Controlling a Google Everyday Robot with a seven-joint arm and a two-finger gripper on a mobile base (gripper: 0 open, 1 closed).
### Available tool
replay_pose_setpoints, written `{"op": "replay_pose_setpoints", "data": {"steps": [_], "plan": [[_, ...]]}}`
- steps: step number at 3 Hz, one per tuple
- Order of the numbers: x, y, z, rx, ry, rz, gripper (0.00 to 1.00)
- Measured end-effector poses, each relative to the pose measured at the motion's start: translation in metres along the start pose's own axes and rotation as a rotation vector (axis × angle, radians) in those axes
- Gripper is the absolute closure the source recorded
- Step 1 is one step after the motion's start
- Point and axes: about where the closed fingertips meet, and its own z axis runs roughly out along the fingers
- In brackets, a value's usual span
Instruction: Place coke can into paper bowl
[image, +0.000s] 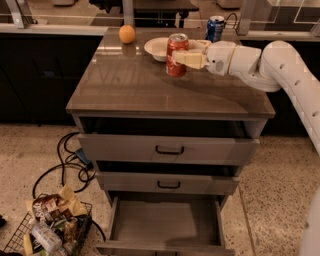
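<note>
We see the coke can (176, 52) as a red cylinder with a dull silver top, standing upright in the gripper (185, 54). There is pale marking on its red side, but we cannot read it. The gripper's cream-coloured fingers (190, 59) are closed around the can's middle, one across the front and the other behind. The can is held above the cabinet top (150, 90), and from our angle it overlaps the right edge of the paper bowl (156, 47). We cannot tell whether it is over the bowl or just in front of it.

The bowl is shallow, round and matte white, with a wide rim. The arm (270, 62) is smooth white plastic with rounded segments and reaches in from the right. The cabinet top is glossy grey-brown and reflects light.

Behind the bowl to its left lies an orange (127, 34), and a blue can (215, 28) stands at the back right. Its label is unreadable. The bottom drawer (165, 222) stands open. A wire basket (47, 227) of crumpled wrappers sits on the speckled floor beside black cables (70, 165).
</note>
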Motion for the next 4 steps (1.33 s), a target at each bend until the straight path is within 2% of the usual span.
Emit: {"op": "replay_pose_setpoints", "data": {"steps": [1,2,3,4], "plan": [[-0.009,-0.038,0.008,0.024,0.023,0.019,1.00],[-0.033,-0.070,0.014,0.061,0.040,0.016,1.00],[-0.055,-0.092,0.018,0.093,0.010,-0.001,1.00],[-0.075,-0.102,0.029,0.110,-0.034,-0.032,1.00]]}}
